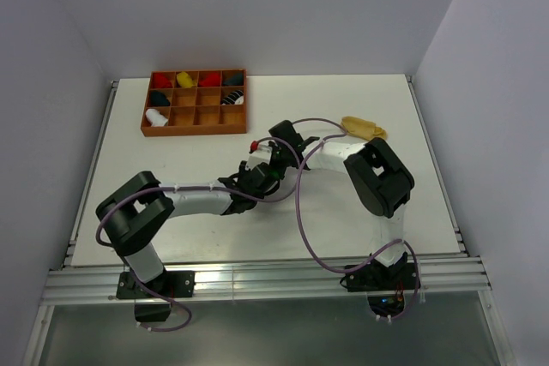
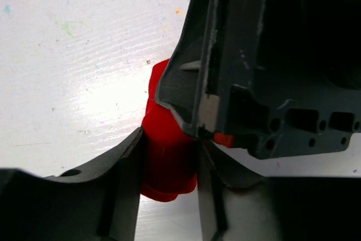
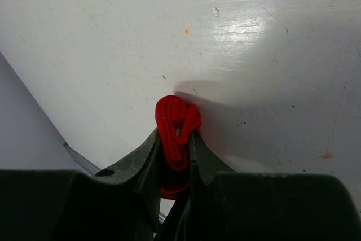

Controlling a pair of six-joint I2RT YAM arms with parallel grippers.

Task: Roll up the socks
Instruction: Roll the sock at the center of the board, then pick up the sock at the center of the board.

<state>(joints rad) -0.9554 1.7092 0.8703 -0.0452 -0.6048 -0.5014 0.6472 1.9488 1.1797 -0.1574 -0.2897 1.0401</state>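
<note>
In the middle of the counter: the red sock (image 3: 177,122), bunched into a tight coil and raised slightly off the surface between the two arms.
Right claw (image 3: 176,134): pressed together on the red sock, with the coiled end poking out past the tips.
Left claw (image 2: 169,139): pinching the same red sock from the other side, both inner faces against the fabric; the right claw's body sits just above it.
Toward the far right of the counter: the tan-yellow sock (image 1: 363,128), lying flat and unrolled, well apart from both claws.
Far left corner: the wooden compartment tray (image 1: 193,131), well apart from the arms.
Tray contents: rolled bundles, among them a black-and-white striped bundle (image 1: 232,99), a white bundle (image 1: 156,116), a yellow bundle (image 1: 184,80) and a red bundle (image 1: 208,79).
Progress, done: the bundles in the tray look finished; the red sock appears partly rolled.
Progress, left: by my judgement, tightening and setting down the red roll, then the whole of the tan-yellow sock.
Count, loose socks: two (one red, one tan-yellow).
Count, tray compartments: twelve, in three rows of four.
Count, filled compartments: seven as far as I can tell, as the dark ones are hard to read; five bare.
Count, arms and claws: two of each.
Counter (image 1: 412,195): white, with faint marks and scuffs.
</note>
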